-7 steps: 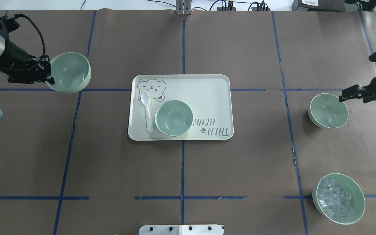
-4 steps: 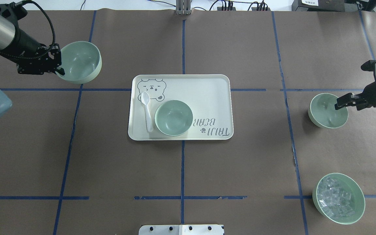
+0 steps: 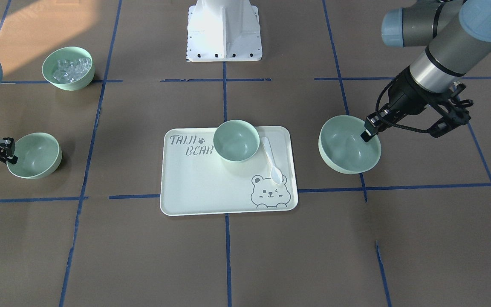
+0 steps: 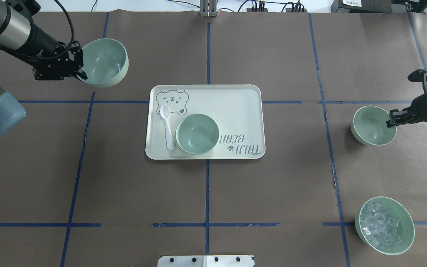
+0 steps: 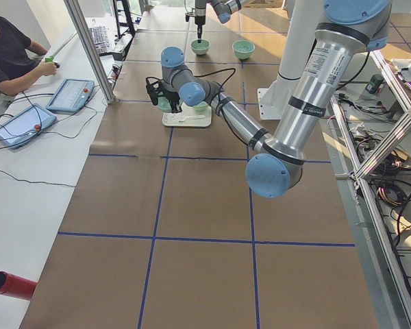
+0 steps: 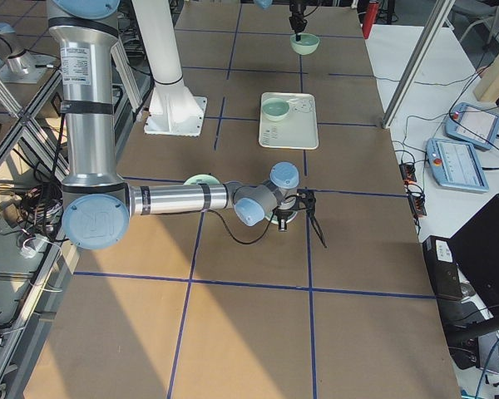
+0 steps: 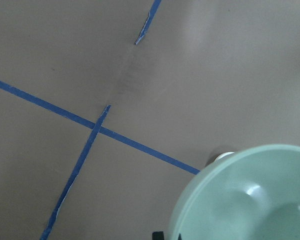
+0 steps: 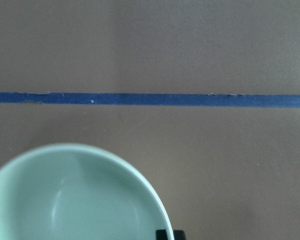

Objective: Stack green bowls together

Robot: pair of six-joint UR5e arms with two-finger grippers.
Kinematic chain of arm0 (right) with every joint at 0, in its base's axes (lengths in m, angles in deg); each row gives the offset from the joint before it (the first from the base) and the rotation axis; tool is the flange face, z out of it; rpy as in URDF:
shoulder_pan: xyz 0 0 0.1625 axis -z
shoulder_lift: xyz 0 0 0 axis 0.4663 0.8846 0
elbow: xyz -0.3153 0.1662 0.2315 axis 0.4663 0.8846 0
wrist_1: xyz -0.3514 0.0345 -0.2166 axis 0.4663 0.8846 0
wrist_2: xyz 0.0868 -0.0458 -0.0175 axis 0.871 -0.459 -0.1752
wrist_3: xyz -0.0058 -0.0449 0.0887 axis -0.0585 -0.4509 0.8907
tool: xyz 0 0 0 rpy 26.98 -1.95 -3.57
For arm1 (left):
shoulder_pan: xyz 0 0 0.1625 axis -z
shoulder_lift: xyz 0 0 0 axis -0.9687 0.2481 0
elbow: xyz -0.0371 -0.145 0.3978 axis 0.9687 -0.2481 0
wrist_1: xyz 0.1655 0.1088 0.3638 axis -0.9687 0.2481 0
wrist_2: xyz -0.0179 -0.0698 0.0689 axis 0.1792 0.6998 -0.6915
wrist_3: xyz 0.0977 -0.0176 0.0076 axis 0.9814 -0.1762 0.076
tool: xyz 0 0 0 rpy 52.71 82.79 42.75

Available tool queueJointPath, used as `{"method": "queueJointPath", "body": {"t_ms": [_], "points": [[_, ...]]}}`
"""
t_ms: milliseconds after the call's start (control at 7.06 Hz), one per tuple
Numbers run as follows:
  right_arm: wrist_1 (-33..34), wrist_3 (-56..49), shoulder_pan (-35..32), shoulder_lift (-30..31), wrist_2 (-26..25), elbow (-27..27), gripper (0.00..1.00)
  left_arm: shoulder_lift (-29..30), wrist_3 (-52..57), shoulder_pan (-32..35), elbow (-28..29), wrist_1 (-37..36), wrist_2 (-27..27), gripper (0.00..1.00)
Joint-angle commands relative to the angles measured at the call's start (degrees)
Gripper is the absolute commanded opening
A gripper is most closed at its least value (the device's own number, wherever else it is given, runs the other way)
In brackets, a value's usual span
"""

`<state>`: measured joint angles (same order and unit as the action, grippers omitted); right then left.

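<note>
My left gripper [image 4: 81,71] is shut on the rim of a pale green bowl [image 4: 106,62] and holds it tilted above the table, far left of the tray; it also shows in the front view [image 3: 348,145] and the left wrist view [image 7: 250,200]. A second green bowl [image 4: 197,134] stands on the cream bear-print tray [image 4: 235,100]. A third green bowl [image 4: 373,125] sits on the table at the right. My right gripper [image 4: 390,123] straddles its right rim and looks shut on it; the right wrist view shows this bowl [image 8: 75,200] close below.
A white spoon [image 4: 168,126] lies on the tray beside the middle bowl. A green bowl of clear cubes [image 4: 384,225] stands at the near right. Blue tape lines cross the brown table cover. The robot base [image 3: 224,30] is at the near centre.
My left gripper has carried its bowl up and toward the tray side. My right gripper has come down onto the right bowl's rim.
</note>
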<state>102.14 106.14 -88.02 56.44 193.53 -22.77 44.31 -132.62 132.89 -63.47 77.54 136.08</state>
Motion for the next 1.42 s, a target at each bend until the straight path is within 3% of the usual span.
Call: {"method": "queueJointPath", "body": {"t_ms": [0,425,566,708,1274], "points": [[0.2,0.1,-0.8,-0.4,3.7,0.0,0.00,3.1,-6.8,-4.0,0.4,0.0,-1.1,0.00],[0.6,0.8,-8.9,-2.8,13.9,-0.1,0.00,7.3,-14.6,-16.6,0.8,-0.1,-13.6,0.00],[0.7,0.8,-9.0,-3.2,14.0,-0.1,0.00,8.7,-15.0,-20.4,3.1,0.0,-16.4,0.00],[0.8,0.9,-9.1,-3.8,14.0,0.0,0.00,11.0,-15.2,-23.4,6.0,0.4,-17.9,0.00],[0.9,1.2,-9.1,-4.7,14.0,-0.1,0.00,13.9,-14.9,-24.6,10.4,0.8,-17.9,0.00]]}}
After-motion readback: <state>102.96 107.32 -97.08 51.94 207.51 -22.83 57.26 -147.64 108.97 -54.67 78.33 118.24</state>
